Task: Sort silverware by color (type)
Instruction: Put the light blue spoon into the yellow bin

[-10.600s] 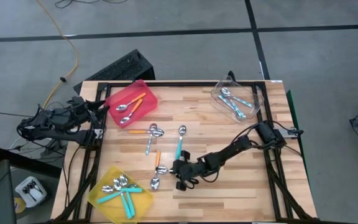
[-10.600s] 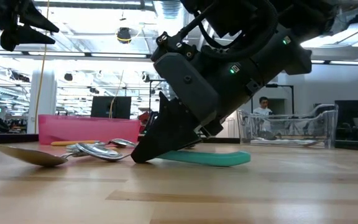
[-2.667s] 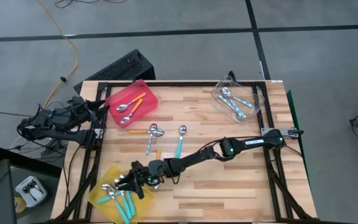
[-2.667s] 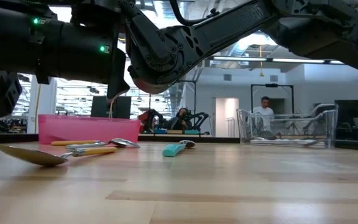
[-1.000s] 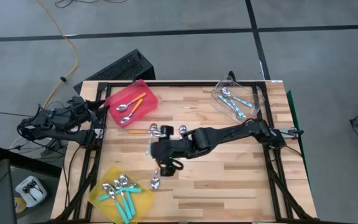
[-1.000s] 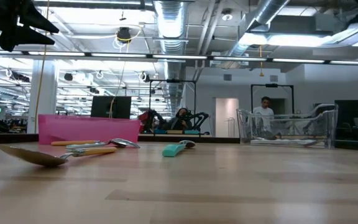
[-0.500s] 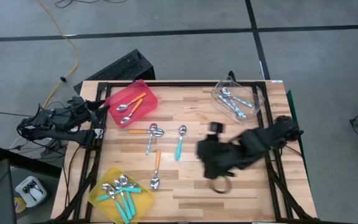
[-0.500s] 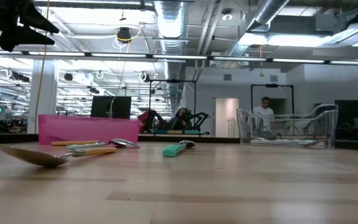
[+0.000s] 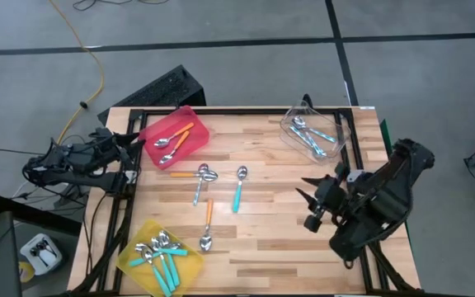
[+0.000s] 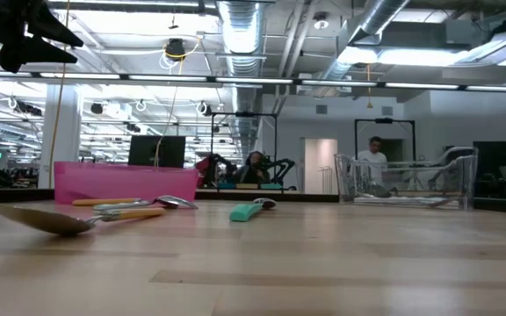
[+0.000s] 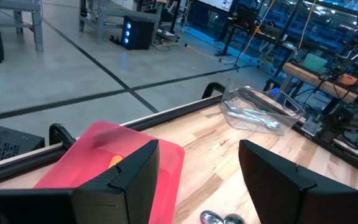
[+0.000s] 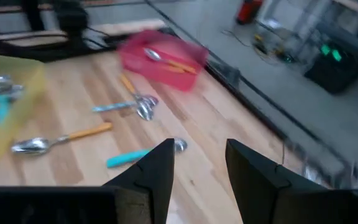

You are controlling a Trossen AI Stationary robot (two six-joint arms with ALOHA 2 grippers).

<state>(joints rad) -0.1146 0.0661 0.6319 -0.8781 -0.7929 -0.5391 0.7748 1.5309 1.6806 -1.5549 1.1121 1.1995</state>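
Four spoons lie flat on the wooden table: a teal-handled one [image 9: 237, 195] [image 12: 138, 157] [image 10: 251, 211], a light-blue one [image 9: 197, 191], an orange one [image 9: 184, 174] beside it, and another orange one [image 9: 209, 214] [image 12: 61, 140] nearer the front. My right gripper [image 9: 305, 191] [image 12: 197, 168] is open and empty, above the table's right part, well away from the loose spoons. My left gripper [image 11: 197, 180] is open and empty; its arm [image 9: 81, 157] rests off the table's left edge, facing the red bin.
The red bin [image 9: 174, 136] [image 11: 98, 155] at far left holds orange spoons. The yellow bin [image 9: 138, 262] at near left holds teal spoons. The clear bin [image 9: 336, 132] [image 10: 402, 184] at far right holds light-blue spoons. A person shows in the room behind the table.
My right arm has pulled back fast from the loose spoons at the table's middle toward the right edge, folding up by its base, with nothing in its gripper. The spoons on the table have stayed where they were.
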